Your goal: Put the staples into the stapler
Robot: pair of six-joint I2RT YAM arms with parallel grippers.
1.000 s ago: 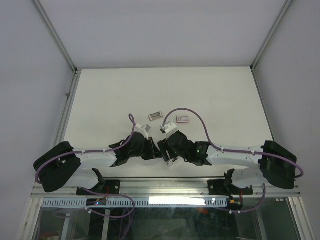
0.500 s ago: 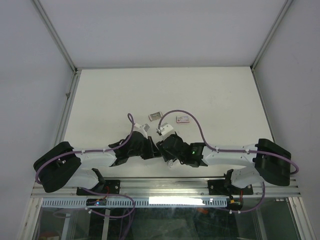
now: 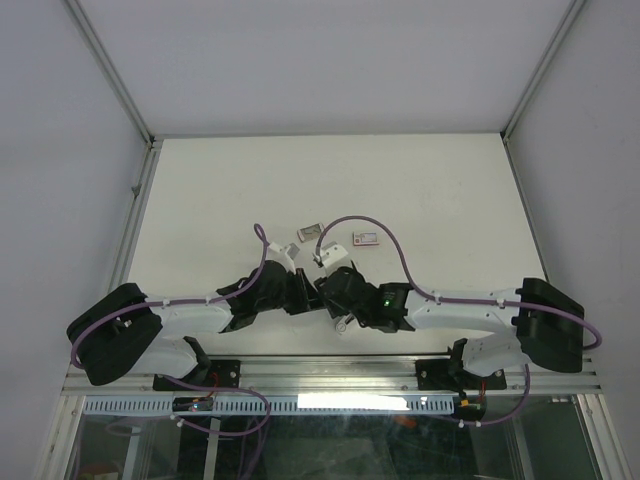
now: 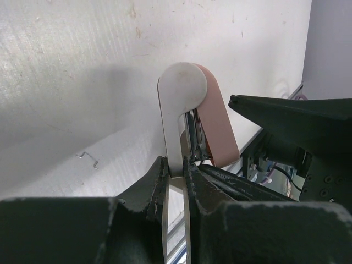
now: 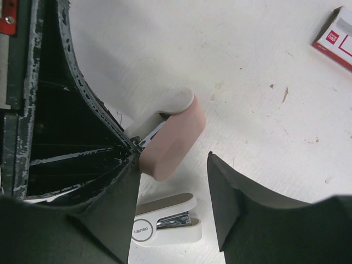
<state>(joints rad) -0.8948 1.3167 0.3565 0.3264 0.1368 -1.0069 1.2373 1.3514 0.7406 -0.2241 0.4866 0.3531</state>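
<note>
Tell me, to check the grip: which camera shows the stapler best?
The left wrist view: the stapler is close up, white and pink halves both visible, the left gripper clamped on the white one. The right wrist view shows mostly its pink half, partly hidden. From above it is too small to make out.

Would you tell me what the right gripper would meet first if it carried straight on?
Probably the stapler: its pink half sits just ahead of the right gripper; depth is unclear.

The stapler (image 4: pixel 184 93), its white and pale pink halves slightly splayed from a rounded hinge, was pinched by the white half in the left gripper (image 4: pixel 176 168). The red-and-white staple box (image 3: pixel 366 238) lay flat, with its grey inner tray (image 3: pixel 312 232) lying separately nearby.
</note>
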